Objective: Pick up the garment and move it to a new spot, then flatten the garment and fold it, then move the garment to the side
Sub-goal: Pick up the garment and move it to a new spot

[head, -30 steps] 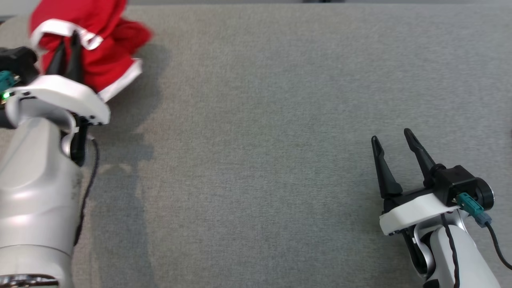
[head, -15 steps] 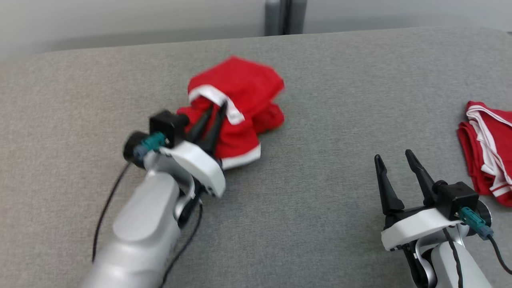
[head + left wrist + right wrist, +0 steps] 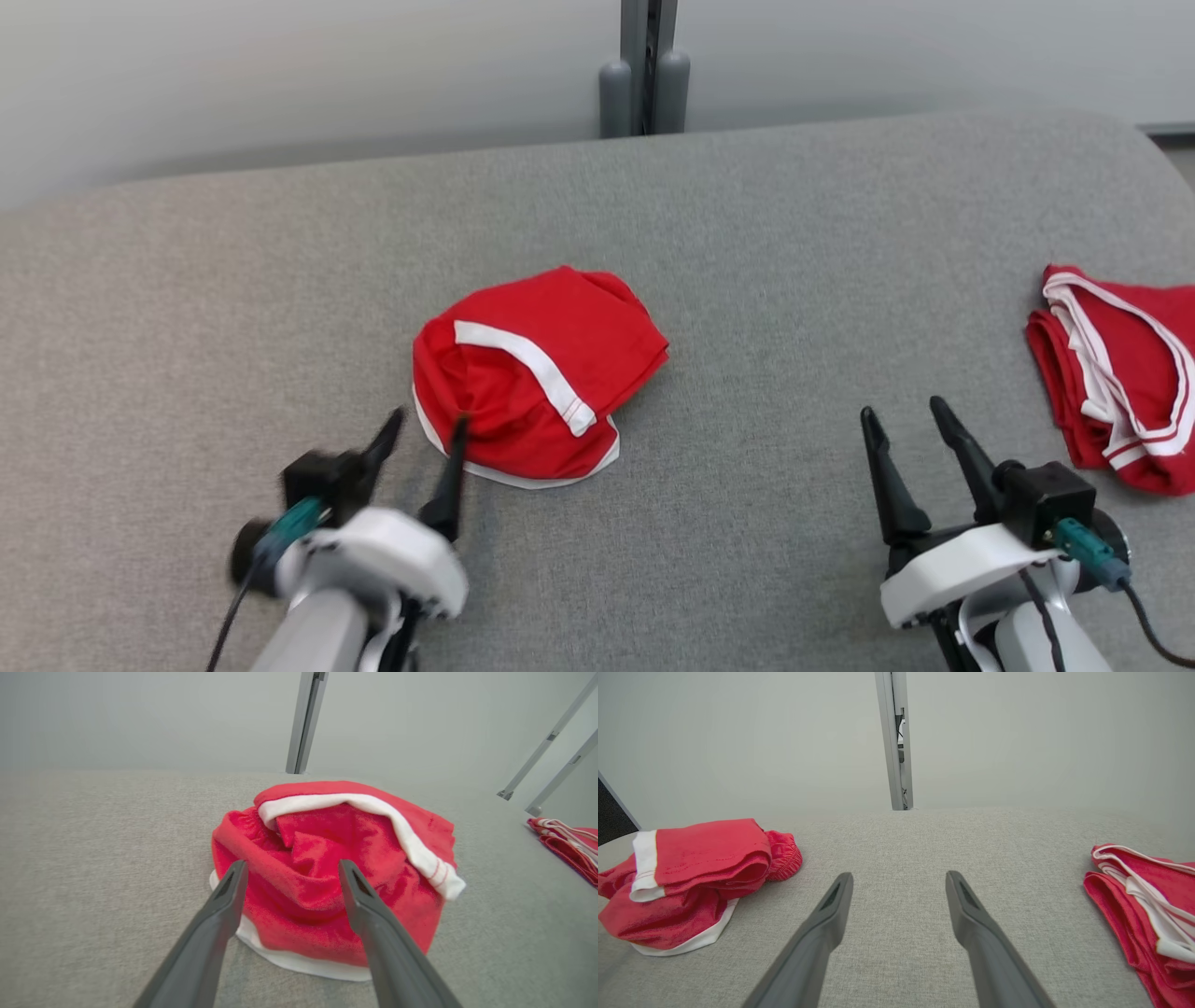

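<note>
The garment (image 3: pixel 537 369) is a crumpled heap of red cloth with white trim, lying in the middle of the grey padded table (image 3: pixel 747 280). In the left wrist view the garment (image 3: pixel 336 872) sits just past my fingertips. My left gripper (image 3: pixel 427 427) is open, its tips at the heap's near left edge, with nothing between them. My right gripper (image 3: pixel 898 418) stands open over bare table, well to the right of the heap. The right wrist view has the garment (image 3: pixel 691 868) at its left.
A second red and white garment (image 3: pixel 1116 373) lies folded at the table's right edge, also (image 3: pixel 1143 896) at the right of the right wrist view. A grey post (image 3: pixel 642 70) stands behind the table's far edge against a pale wall.
My left gripper has opened and let go of the garment, which now rests on the table. The gripper has drawn back toward me. The head camera has shifted too.
</note>
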Controlling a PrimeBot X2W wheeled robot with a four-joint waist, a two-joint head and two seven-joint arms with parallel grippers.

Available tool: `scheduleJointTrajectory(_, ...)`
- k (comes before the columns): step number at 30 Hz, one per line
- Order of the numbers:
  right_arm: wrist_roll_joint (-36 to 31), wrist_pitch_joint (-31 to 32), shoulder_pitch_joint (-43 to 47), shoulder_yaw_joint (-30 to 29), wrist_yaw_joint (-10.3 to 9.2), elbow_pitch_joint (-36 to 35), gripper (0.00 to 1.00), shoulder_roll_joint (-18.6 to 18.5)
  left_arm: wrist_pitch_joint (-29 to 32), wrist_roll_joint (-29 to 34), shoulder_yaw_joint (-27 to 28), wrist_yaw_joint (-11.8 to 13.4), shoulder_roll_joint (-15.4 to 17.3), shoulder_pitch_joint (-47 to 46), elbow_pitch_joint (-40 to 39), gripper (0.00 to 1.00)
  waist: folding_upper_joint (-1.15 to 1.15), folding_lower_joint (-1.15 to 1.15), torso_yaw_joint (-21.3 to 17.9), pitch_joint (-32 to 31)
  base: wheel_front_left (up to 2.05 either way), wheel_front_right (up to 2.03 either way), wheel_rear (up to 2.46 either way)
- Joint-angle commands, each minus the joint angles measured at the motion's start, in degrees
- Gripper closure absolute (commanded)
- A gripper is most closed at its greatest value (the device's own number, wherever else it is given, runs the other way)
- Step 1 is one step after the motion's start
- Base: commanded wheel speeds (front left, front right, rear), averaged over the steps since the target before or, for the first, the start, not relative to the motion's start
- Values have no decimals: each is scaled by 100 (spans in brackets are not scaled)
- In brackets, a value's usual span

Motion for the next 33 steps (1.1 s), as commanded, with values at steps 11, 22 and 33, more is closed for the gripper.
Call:
scheduleJointTrajectory(11,150,3,550,310,-2,287,0,-29,-25,1071,1903,246,176,2258,-1373,0,0,0,395,-918,0,0,0)
scheduleJointTrajectory(22,149,3,806,440,-2,498,0,-29,-25,1557,2555,46,-10,2856,-1675,0,0,0,572,-1054,0,0,0)
scheduleJointTrajectory(33,227,3,170,1297,-2,512,0,-28,-25,1394,2146,-45,-57,2490,-1627,0,0,0,1025,-569,0,0,0)
